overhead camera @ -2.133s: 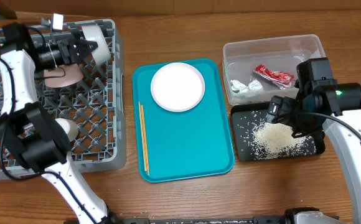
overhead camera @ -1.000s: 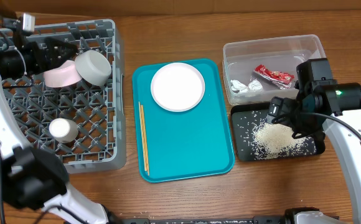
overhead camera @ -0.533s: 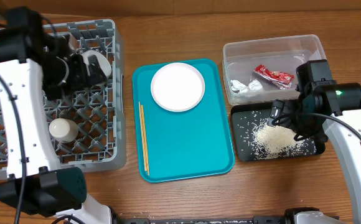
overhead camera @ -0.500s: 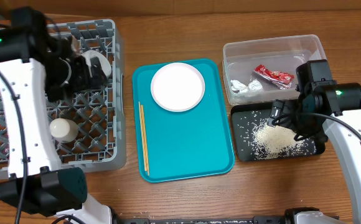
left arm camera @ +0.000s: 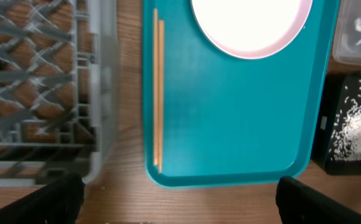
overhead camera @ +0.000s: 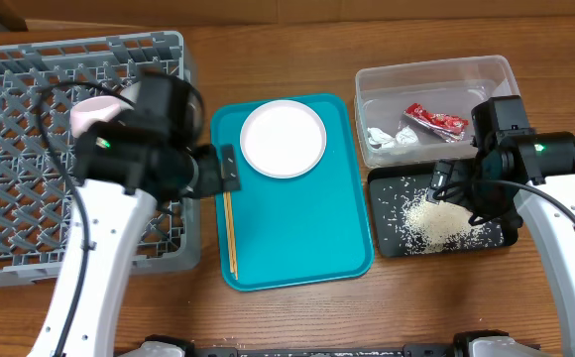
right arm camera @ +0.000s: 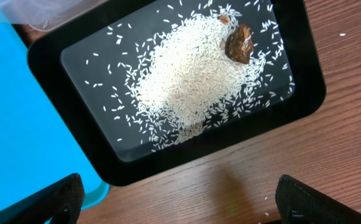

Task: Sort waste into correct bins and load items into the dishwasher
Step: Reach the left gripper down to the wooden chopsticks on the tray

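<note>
My left gripper (left arm camera: 180, 208) and right gripper (right arm camera: 180, 202) gape empty, sorting looks done, just the round white plate (overhead camera: 283, 138) at the flat teal tray's (overhead camera: 307, 228) twelve o'clock and thin wooden chopsticks (overhead camera: 230, 228) at nine left to rack.

Two white-and-black robot arms, pictured from overhead.
The left arm (overhead camera: 94, 268) is built of smooth white shell links joined by bulky black motor housings, one showing a small green light (overhead camera: 106, 142), with a thin black cable (overhead camera: 86, 223) running along the shell. The right arm (overhead camera: 565, 253) matches it, with its own green lamp (overhead camera: 539, 149) and a looping black lead (overhead camera: 550, 206). The left hand (overhead camera: 226, 171) and right hand (overhead camera: 453, 183) are black, with blunt dark fingertips (left arm camera: 50, 198).
</note>
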`<state>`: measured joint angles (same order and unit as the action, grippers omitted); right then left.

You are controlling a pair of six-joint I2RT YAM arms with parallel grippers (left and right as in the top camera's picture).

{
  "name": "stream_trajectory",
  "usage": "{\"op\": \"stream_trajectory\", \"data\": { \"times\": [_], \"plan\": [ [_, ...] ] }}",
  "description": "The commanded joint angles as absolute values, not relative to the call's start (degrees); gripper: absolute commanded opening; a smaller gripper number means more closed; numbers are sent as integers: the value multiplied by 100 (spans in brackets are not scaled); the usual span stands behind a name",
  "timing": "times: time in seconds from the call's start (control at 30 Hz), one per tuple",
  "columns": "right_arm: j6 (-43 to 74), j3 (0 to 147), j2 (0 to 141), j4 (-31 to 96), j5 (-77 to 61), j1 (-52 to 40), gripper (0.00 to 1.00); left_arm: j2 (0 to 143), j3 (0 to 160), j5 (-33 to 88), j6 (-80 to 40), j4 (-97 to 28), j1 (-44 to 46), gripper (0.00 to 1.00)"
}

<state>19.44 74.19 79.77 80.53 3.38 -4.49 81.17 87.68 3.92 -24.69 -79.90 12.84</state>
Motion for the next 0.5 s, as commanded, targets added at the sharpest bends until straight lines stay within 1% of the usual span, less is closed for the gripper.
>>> {"op": "stream_trajectory", "data": {
  "times": [0.0,0.07,0.2,0.47],
  "plan": [
    [1955,7465,7920,8027,401,-436,100,8261,7673,185,-3199,-7275,1732,100],
    [1955,7465,7920,8027,401,-436,100,8438,6980,189,-3361,-6545,1900,100],
    [1955,7465,7920,8027,401,-436,100,8995,6383,252,-3428,-5714,1927,100],
    [1955,7465,7920,8027,399,-436,100,10073,6353,301,-3297,-5236,1929,100]
  ]
}}
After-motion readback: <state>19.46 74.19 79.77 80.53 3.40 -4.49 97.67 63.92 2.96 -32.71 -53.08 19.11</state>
